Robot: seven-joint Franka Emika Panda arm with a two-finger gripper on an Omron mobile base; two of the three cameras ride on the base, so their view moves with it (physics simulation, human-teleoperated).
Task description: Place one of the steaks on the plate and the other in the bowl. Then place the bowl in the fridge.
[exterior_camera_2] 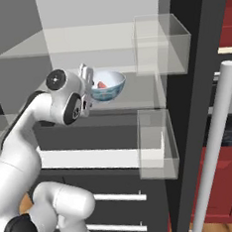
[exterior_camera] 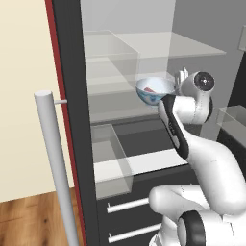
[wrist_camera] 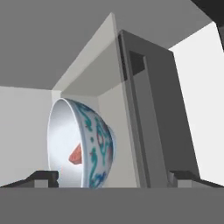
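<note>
The white bowl (exterior_camera: 154,91) (exterior_camera_2: 108,86) (wrist_camera: 94,144) with its blue pattern stands on a middle shelf inside the open fridge (exterior_camera: 120,114) (exterior_camera_2: 136,94). One red steak (exterior_camera: 150,90) (exterior_camera_2: 102,84) (wrist_camera: 76,154) lies in the bowl. My gripper (exterior_camera: 182,77) (exterior_camera_2: 87,73) (wrist_camera: 113,177) is at the bowl's near rim, level with it, and stands wide open. In the hand view the bowl sits between the spread fingertips, closer to the left one; I cannot tell whether they touch. The plate is out of view.
Both fridge doors are swung open, each with a long silver bar handle (exterior_camera: 53,158) (exterior_camera_2: 217,144) and clear door bins (exterior_camera: 108,158) (exterior_camera_2: 155,144). A glass shelf (exterior_camera: 158,45) hangs above the bowl. Lower drawers (exterior_camera: 127,206) sit beneath. Red cabinets (exterior_camera_2: 228,178) stand at the right.
</note>
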